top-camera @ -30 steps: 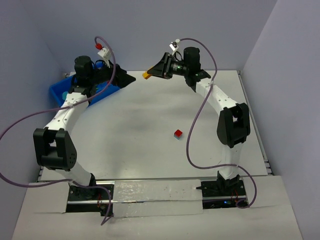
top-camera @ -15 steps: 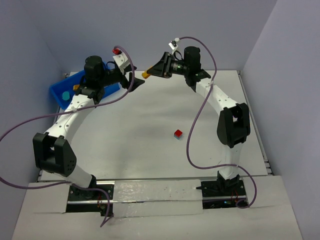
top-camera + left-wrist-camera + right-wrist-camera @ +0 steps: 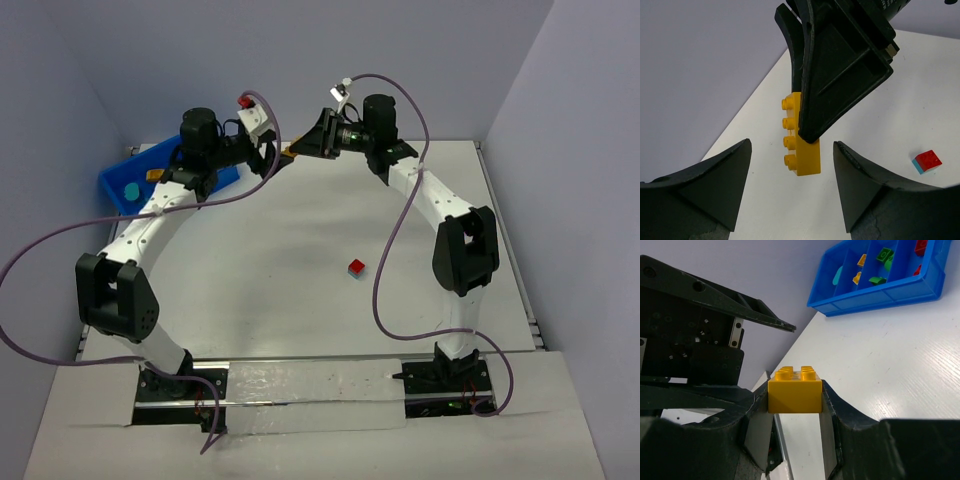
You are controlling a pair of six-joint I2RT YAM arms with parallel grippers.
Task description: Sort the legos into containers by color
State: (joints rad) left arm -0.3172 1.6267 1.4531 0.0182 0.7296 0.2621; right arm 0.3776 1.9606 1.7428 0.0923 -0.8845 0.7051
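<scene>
1. Right gripper [image 3: 795, 390]: clamped on a yellow brick [image 3: 801, 157]. One finger lies on each side face, the studs face up in its own wrist view, and the brick is held clear above the tabletop [image 3: 300, 230].
2. Left gripper [image 3: 791, 144]: its jaws are apart and it holds nothing. It faces the right gripper nose to nose, near the far edge of the tabletop.
3. Governing relation: the yellow brick lies directly ahead of the left gripper, just short of the gap between its fingers and about centred between them. It touches neither finger.
4. Long axis: the brick's length runs along the left gripper's line of approach. Its free end points toward the left gripper and its far end is taken up by the right gripper's fingers. The studded face turns toward the finger on the left of that view.
5. Judgement: this looks like a handover. The left gripper would need to advance a little and then close across the stud face and underside of the free end.
6. Blue bin [image 3: 875, 295]: beside and behind the left gripper, with bricks already in its compartments.
7. Red brick [image 3: 356, 267]: on the tabletop, well apart from both grippers, with a teal edge showing.
</scene>
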